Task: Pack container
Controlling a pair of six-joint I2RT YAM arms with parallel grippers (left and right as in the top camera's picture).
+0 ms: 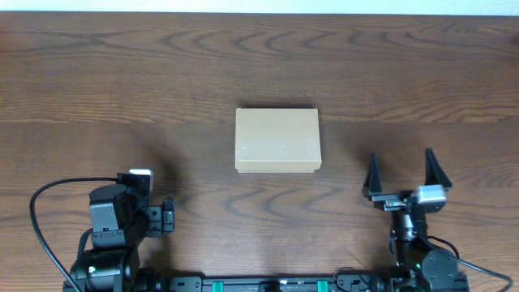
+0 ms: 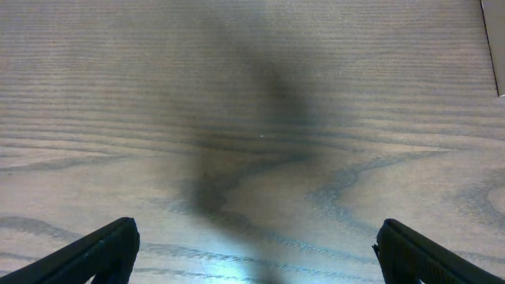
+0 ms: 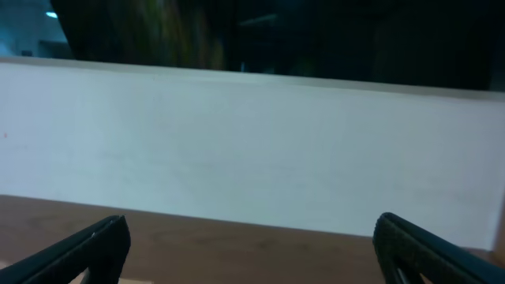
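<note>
The container, a small tan cardboard box [image 1: 277, 140], lies closed in the middle of the wooden table [image 1: 162, 73]. My left gripper [image 1: 166, 217] rests at the near left edge, well apart from the box; in the left wrist view its fingers [image 2: 256, 248] are wide apart over bare wood. My right gripper [image 1: 401, 172] is at the near right, open and empty, to the right of and nearer than the box. In the right wrist view its fingers [image 3: 252, 244] are spread and point towards the far table edge and a white wall.
A white wall [image 3: 252, 142] runs behind the far table edge. Black cables [image 1: 49, 235] loop by the left arm's base at the front edge. No loose items show on the table beside the box.
</note>
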